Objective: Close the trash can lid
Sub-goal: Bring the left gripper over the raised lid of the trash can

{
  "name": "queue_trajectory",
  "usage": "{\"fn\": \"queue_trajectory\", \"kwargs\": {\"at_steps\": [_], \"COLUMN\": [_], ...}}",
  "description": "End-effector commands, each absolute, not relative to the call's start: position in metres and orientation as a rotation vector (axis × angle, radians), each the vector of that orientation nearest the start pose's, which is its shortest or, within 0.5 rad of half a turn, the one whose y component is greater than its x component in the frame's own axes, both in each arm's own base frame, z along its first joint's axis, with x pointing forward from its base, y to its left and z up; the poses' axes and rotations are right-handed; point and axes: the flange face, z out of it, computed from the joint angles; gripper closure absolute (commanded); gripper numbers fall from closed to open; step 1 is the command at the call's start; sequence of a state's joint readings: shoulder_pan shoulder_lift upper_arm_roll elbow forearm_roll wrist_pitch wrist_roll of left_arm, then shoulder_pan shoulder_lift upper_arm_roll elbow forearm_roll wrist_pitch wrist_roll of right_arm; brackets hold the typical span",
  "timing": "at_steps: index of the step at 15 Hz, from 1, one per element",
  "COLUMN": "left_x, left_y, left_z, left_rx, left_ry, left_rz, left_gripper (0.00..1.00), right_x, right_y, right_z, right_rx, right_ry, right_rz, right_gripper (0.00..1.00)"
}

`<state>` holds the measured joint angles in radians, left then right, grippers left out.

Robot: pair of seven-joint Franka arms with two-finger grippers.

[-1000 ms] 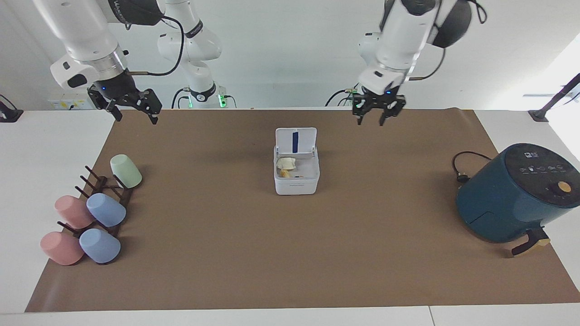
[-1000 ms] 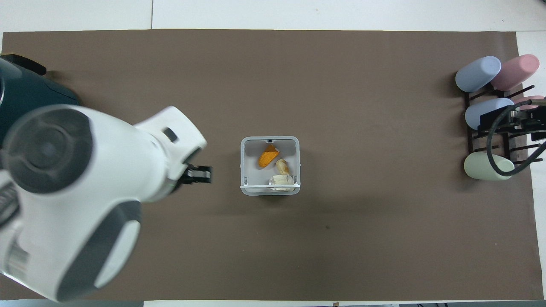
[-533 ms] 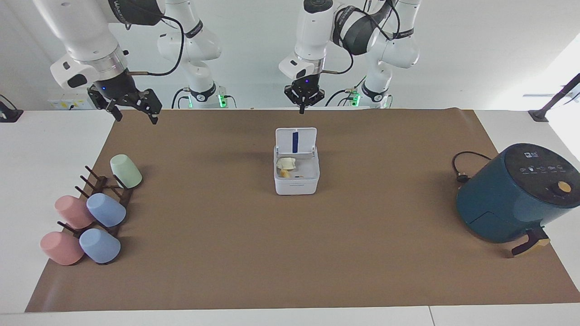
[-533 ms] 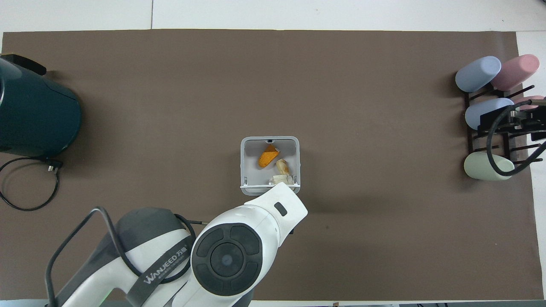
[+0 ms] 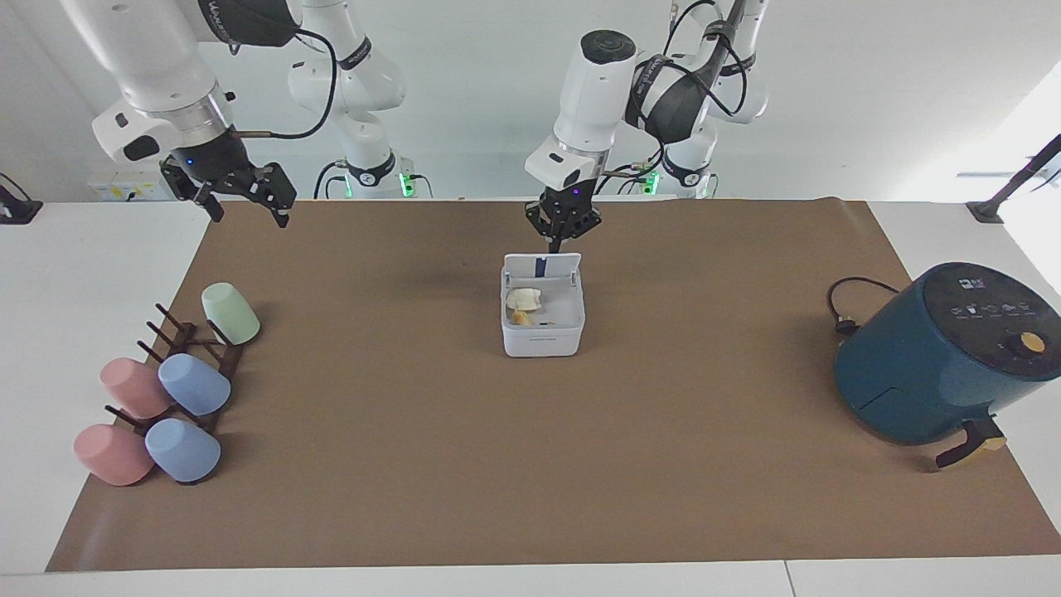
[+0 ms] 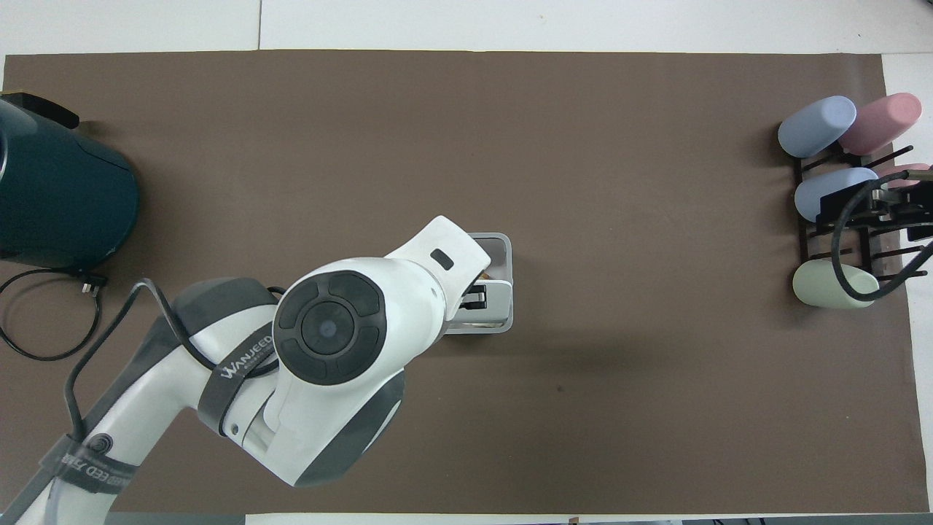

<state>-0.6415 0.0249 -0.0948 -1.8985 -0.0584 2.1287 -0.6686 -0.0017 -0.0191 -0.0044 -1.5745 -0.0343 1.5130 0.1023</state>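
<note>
Compared with half a second earlier, the lid [image 5: 540, 268] has tipped forward: it stood close to upright then, with a long run of its blue underside stripe showing; now it leans over the opening and only a short piece of the stripe shows. The left gripper [image 5: 557, 242] has come down to the lid's raised free edge, fingertips at or on that edge. Its jaws look drawn together to a narrow point, clamped on nothing. In the overhead view the left arm's wrist now covers much of the trash can [image 6: 501, 292], where earlier it sat short of it.

The trash can [image 5: 543, 319] has not shifted. It sits near the middle of the brown mat [image 5: 530, 464], somewhat closer to the robot-side edge. It is still open, and pale and orange scraps [image 5: 524, 303] lie inside.

The right gripper [image 5: 245, 207] is unchanged: it waits in the air over the cup rack at the right arm's end, jaws apart.

Cups on the dark rack [image 5: 184, 377] near the right arm's end of the mat are as before: one green, two blue, two pink. The teal air fryer [image 5: 941, 356] at the left arm's end, with its coiled black cord [image 5: 847, 305], is also unmoved.

Readable writing: "WANJEED" on the grey band of the left arm [image 6: 240, 361] in the overhead view. The icons on the fryer's top panel cannot be read.
</note>
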Motion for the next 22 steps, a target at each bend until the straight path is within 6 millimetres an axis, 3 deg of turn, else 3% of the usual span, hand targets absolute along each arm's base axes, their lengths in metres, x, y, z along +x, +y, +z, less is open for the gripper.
{"fn": "queue_trajectory", "kwargs": {"at_steps": [1, 5, 9, 16, 22], "left_x": [0.459, 0.478, 0.494, 0.492, 0.487], "left_y": [-0.398, -0.4, -0.389, -0.392, -0.393], "left_z": [0.5, 0.465, 0.45, 0.405, 0.394], "left_rx": [-3.351, -3.355, -3.355, -3.343, -3.333], "left_ry": [-0.001, -0.038, -0.072, -0.06, -0.049], "left_rz": [-0.242, -0.248, -0.265, -0.255, -0.23], "left_gripper": [1.0, 1.0, 1.0, 1.0, 1.0], "right_x": [0.537, 0.537, 0.537, 0.537, 0.537], "right_y": [-0.008, -0.008, -0.008, -0.008, -0.008], "right_z": [0.628, 0.628, 0.628, 0.628, 0.628], "right_rx": [-3.173, -3.173, -3.173, -3.173, -3.173], "right_ry": [0.15, 0.15, 0.15, 0.15, 0.15], "right_rz": [0.056, 0.056, 0.056, 0.056, 0.056], "right_gripper": [0.0, 0.0, 0.0, 0.0, 0.0]}}
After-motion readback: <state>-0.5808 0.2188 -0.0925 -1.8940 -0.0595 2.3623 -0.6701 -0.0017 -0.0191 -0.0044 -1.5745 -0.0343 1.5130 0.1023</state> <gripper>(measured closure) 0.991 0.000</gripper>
